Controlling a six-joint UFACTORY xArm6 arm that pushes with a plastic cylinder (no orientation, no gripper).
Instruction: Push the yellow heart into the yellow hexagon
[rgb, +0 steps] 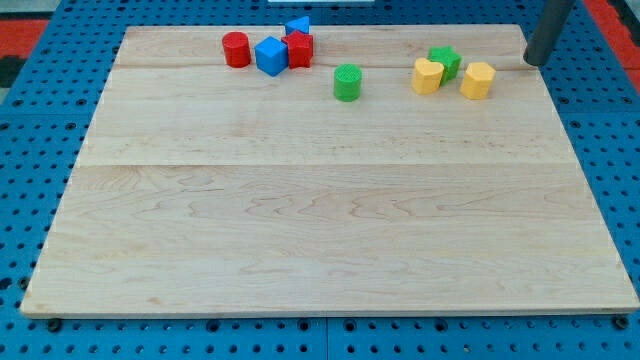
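Note:
The yellow heart (428, 76) lies near the view's top right of the wooden board (330, 230). The yellow hexagon (477, 80) lies just to its right, a small gap apart. A green block (446, 61) sits behind and between them, touching the heart. My tip (532, 63) is at the board's top right edge, to the right of the yellow hexagon and apart from it.
A green cylinder (347, 82) stands left of the heart. A red cylinder (236, 49), a blue cube (271, 55), a red block (299, 48) and a small blue block (298, 25) cluster at the view's top left centre.

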